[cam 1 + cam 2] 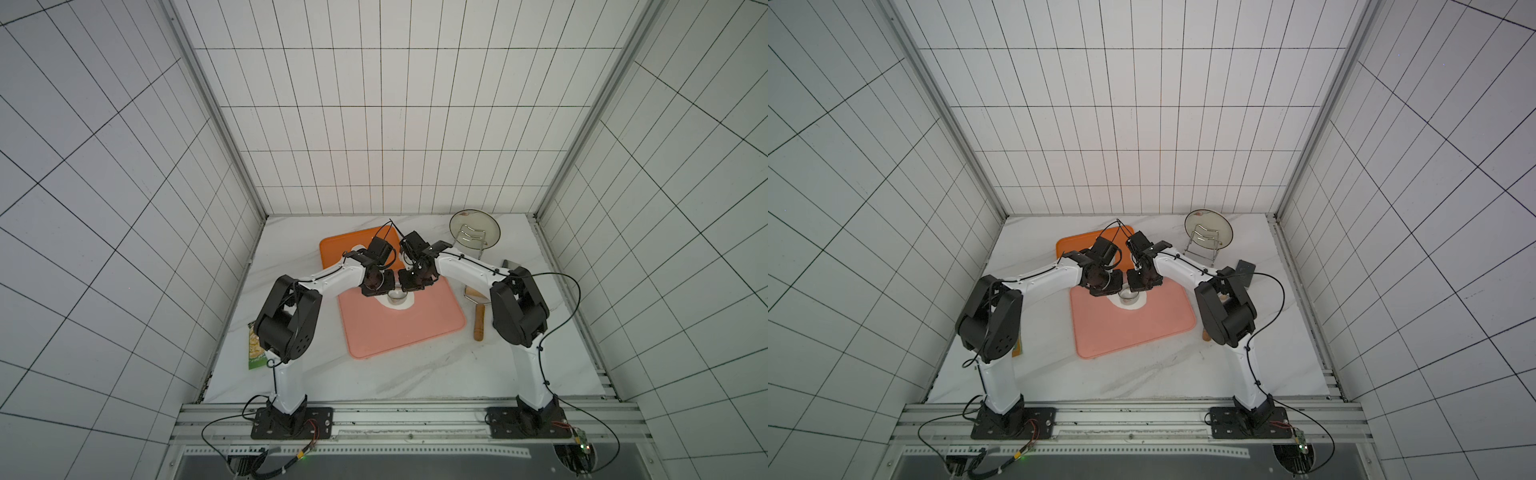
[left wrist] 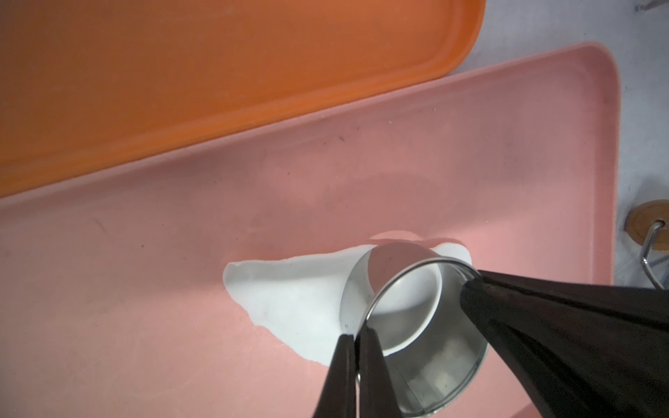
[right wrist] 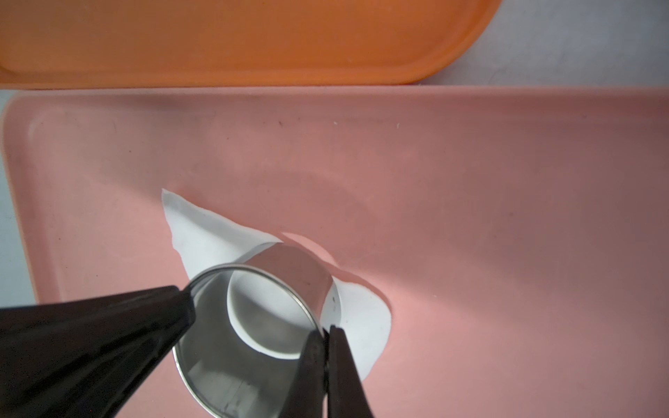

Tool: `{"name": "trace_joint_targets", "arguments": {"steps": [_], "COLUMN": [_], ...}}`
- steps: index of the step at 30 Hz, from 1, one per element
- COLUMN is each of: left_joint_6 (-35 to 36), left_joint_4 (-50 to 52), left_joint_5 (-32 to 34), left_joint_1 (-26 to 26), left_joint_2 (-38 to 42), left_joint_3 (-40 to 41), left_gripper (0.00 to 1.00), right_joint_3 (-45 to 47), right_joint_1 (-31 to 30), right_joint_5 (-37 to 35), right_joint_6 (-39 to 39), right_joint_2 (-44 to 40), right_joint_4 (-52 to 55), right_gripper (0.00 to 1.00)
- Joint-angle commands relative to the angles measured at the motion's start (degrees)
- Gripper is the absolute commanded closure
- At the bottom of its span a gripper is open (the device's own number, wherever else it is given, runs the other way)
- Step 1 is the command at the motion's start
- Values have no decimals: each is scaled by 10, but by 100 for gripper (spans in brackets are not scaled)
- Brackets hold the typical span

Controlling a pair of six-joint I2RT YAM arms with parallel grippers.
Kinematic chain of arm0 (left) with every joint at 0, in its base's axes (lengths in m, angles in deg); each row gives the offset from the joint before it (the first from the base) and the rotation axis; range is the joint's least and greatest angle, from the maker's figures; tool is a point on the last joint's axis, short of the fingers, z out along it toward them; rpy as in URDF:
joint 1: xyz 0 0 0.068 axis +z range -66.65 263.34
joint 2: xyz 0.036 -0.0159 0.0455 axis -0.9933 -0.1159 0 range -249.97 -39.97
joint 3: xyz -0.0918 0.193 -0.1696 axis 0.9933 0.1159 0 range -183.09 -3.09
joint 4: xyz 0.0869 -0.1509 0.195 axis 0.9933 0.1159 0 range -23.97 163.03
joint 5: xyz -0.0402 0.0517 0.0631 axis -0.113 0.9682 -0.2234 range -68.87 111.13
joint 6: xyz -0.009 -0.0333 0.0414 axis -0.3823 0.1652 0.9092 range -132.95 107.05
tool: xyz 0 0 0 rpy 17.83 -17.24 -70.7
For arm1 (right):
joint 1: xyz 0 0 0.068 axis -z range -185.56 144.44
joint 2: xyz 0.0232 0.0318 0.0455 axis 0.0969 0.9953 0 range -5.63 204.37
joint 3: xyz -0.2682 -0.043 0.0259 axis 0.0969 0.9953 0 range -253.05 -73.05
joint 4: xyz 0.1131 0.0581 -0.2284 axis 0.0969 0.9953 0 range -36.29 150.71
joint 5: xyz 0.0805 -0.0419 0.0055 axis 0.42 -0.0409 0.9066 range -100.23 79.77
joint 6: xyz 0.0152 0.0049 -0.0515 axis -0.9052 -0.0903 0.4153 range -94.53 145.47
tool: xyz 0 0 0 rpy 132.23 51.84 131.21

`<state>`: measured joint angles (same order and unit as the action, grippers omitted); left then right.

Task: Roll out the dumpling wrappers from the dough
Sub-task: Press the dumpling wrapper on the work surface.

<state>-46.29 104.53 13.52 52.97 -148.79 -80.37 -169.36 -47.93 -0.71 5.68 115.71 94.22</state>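
Pincers, two: the left gripper (image 2: 356,331) has its jaws pinched thin on the 9 o'clock rim of the steel ring cutter (image 2: 441,372); the right gripper (image 3: 325,331) is nipped likewise on the 3 o'clock rim.

Cutter: upright, standing on the dough (image 2: 289,289), with white showing inside the ring; whether it has cut through cannot be told.

Dough: thin uneven white sheet, lying toward 12 o'clock on the pink mat (image 1: 399,336).

Remaining items, left to right in a top view:
- printed green packet (image 1: 254,349), at 8 o'clock of the mat, by the table edge
- orange tray (image 1: 334,249), at 11 o'clock, close against the mat's far edge
- wooden rolling pin (image 1: 479,326), at 3 o'clock, just beside the mat
- glass plate (image 1: 473,227), propped on a wire stand at 1 o'clock
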Motion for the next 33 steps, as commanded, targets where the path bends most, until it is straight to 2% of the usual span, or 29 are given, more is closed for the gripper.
{"name": "trace_joint_targets", "arguments": {"steps": [1,33], "left_joint_6": [-6,-21], "left_joint_4": [18,46], "left_joint_5": [17,31], "left_joint_1": [7,8], "left_joint_2": [0,-53], "left_joint_3": [17,46], "left_gripper": [100,100], "right_joint_3": [0,126], "right_joint_1": [3,11], "right_joint_5": [-1,-10], "right_joint_6": [-12,-27], "right_joint_2": [0,22], "right_joint_4": [0,-52], "right_gripper": [100,100]}}
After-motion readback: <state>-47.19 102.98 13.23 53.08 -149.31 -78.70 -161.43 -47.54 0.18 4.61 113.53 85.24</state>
